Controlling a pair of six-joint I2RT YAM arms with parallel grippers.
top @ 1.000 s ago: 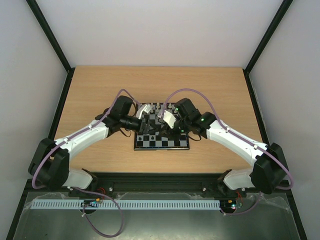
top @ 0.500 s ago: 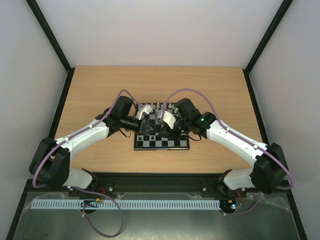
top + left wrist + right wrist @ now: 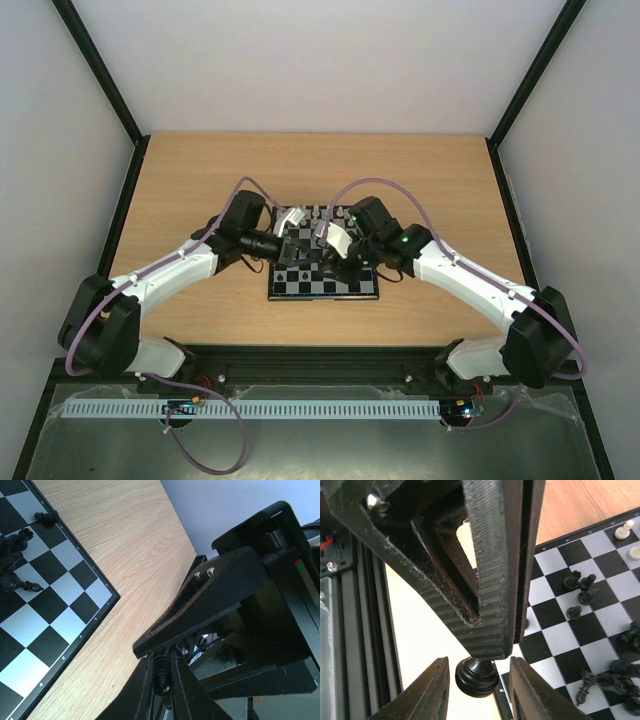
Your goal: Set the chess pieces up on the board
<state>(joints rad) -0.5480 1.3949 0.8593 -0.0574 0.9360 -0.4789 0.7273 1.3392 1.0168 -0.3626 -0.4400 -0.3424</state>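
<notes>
My left end effector (image 3: 161,662) was clamped on a black chess piece (image 3: 162,679), held up off the board (image 3: 322,297), which lay about midway across the desk (image 3: 200,180). My right end effector (image 3: 477,667) had its jaws parted around that piece's base, with a slim gap on each side. Since a second before, both arms had hardly shifted. Beyond, other black pieces (image 3: 580,587) lay scattered on the squares, and two white pieces (image 3: 622,530) stood by the board's rim.

Robotics lab enclosure.
Left arm (image 3: 165,272) and right arm (image 3: 470,277) bolted at a wooden bench (image 3: 200,170), boxed in by white panels (image 3: 320,60) and black struts (image 3: 100,68).
</notes>
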